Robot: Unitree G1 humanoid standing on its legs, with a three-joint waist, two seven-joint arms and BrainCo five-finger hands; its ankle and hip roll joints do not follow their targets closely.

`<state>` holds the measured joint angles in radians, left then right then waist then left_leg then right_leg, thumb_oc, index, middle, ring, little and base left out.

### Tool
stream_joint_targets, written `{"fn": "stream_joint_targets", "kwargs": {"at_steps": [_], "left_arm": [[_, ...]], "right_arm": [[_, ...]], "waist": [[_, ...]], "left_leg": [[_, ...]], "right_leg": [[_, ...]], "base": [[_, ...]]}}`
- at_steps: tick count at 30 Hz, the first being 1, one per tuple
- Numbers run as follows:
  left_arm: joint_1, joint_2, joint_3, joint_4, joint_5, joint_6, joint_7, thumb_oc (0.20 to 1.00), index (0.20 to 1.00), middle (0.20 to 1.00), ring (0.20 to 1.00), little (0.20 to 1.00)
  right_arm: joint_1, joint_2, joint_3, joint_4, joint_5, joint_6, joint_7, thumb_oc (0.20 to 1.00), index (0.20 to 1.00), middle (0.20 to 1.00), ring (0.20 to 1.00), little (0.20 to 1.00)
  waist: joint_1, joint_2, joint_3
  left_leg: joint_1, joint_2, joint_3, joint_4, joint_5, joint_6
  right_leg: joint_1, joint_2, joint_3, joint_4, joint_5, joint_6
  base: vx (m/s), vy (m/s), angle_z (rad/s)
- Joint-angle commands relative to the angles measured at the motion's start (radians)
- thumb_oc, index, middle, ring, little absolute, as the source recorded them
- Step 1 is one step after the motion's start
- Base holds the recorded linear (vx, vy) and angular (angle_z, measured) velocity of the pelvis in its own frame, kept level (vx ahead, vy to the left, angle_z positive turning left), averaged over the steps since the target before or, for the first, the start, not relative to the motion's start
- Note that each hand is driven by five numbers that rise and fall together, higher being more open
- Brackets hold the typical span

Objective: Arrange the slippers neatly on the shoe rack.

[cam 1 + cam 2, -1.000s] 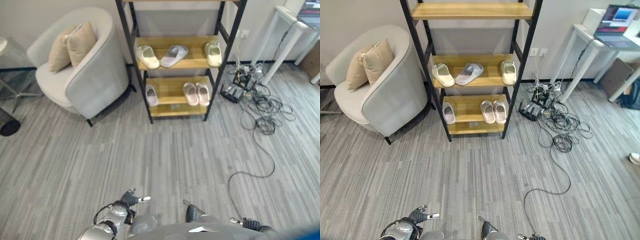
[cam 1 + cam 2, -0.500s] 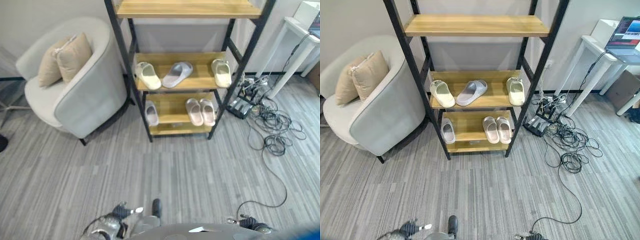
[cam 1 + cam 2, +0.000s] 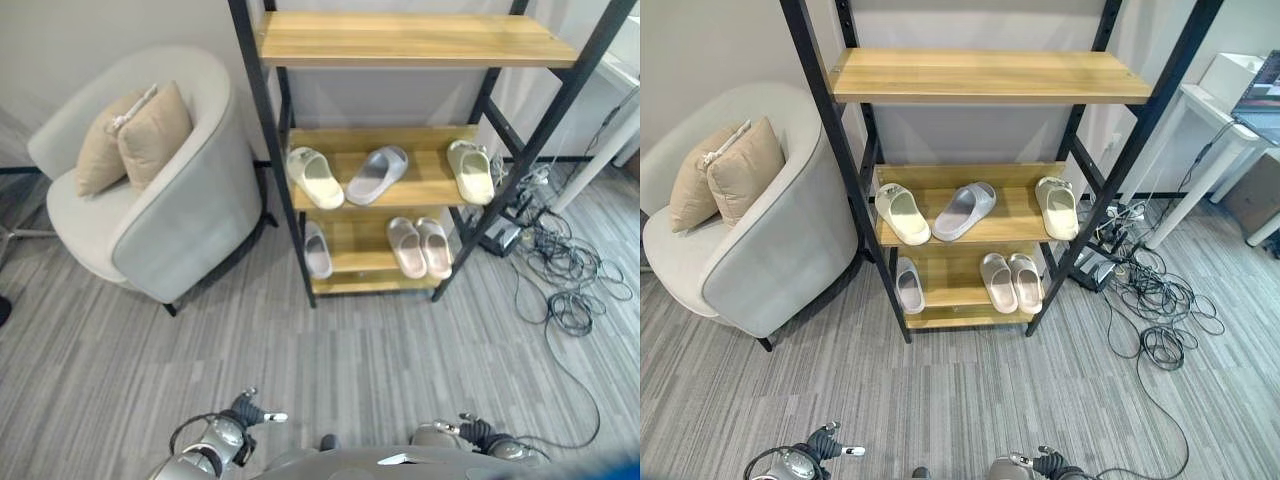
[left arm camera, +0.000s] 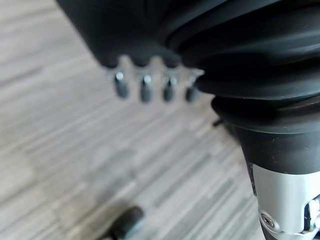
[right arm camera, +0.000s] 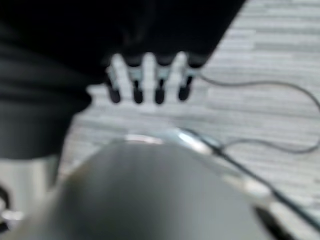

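The shoe rack [image 3: 400, 38] has a black frame and wooden shelves, and its top shelf is bare. On the middle shelf a cream slipper [image 3: 315, 178] lies at the left. A grey slipper [image 3: 377, 173] lies askew in the centre and a pale slipper [image 3: 470, 170] at the right. The low shelf holds a single light slipper [image 3: 318, 250] at the left and a pinkish pair [image 3: 420, 246] side by side. My left hand [image 4: 142, 90] hangs over the carpet with straight fingers, holding nothing. My right hand [image 5: 135, 87] hangs the same way, open, far short of the rack.
A grey armchair [image 3: 180, 220] with two beige cushions [image 3: 135, 140] stands just left of the rack. Tangled cables and a power strip [image 3: 565, 275] lie on the floor to its right, by a white table [image 3: 1205, 110]. Striped grey carpet lies between me and the rack.
The whole picture has shifted: the rack now looks nearer and its top shelf has come fully into view. The slippers lie as before. Both hands still hang empty.
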<state>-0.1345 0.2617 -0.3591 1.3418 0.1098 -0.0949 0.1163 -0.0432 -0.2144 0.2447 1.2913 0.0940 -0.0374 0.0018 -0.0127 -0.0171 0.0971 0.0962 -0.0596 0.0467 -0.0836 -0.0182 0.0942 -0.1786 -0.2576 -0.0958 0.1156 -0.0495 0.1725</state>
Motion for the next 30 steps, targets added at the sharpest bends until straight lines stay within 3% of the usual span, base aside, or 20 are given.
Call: {"fn": "stream_joint_targets", "kwargs": {"at_steps": [1,6,15,23,30], "left_arm": [[-0.010,0.011,0.031,0.007,0.038,-0.017,0.012,1.000,1.000,1.000,1.000,1.000],[-0.003,0.005,0.029,0.004,0.049,-0.018,0.021,1.000,1.000,1.000,1.000,1.000],[0.040,-0.007,0.053,0.013,0.037,-0.016,0.048,1.000,1.000,1.000,1.000,1.000],[0.047,-0.026,0.038,0.005,0.042,-0.017,0.063,1.000,1.000,1.000,1.000,1.000],[0.047,-0.026,0.038,0.005,0.042,-0.017,0.063,1.000,1.000,1.000,1.000,1.000]], "right_arm": [[0.009,-0.041,0.013,0.000,-0.016,0.006,0.000,1.000,1.000,1.000,1.000,1.000],[0.013,-0.054,0.017,0.006,-0.035,0.007,-0.001,1.000,1.000,1.000,1.000,1.000],[-0.026,-0.085,0.054,-0.075,-0.055,-0.030,-0.042,1.000,1.000,1.000,1.000,1.000],[-0.068,-0.065,0.123,-0.215,-0.059,-0.073,-0.053,1.000,1.000,1.000,1.000,1.000],[-0.068,-0.065,0.123,-0.215,-0.059,-0.073,-0.053,1.000,1.000,1.000,1.000,1.000]], "waist": [[-0.029,-0.013,0.035],[-0.022,-0.028,0.022],[0.012,-0.020,-0.026],[0.030,-0.013,-0.039],[0.030,-0.013,-0.038]], "left_leg": [[-0.072,0.038,-0.023,0.159,-0.119,-0.093],[-0.063,0.042,-0.048,0.177,-0.132,-0.108],[-0.026,0.105,-0.116,0.139,-0.103,-0.147],[-0.003,0.118,-0.134,0.100,-0.084,-0.153],[-0.003,0.118,-0.134,0.100,-0.084,-0.153]], "right_leg": [[0.052,0.025,0.072,-0.061,0.095,0.007],[0.102,0.036,0.095,-0.079,0.089,0.009],[0.190,0.091,0.032,-0.089,0.014,-0.034],[0.232,0.099,0.005,-0.107,-0.003,-0.044],[0.233,0.099,0.005,-0.107,-0.002,-0.044]], "base": [[0.16,-0.118,0.17],[0.09,-0.140,0.52],[0.08,-0.128,0.22],[0.01,-0.022,0.12],[0.00,0.000,0.00]]}}
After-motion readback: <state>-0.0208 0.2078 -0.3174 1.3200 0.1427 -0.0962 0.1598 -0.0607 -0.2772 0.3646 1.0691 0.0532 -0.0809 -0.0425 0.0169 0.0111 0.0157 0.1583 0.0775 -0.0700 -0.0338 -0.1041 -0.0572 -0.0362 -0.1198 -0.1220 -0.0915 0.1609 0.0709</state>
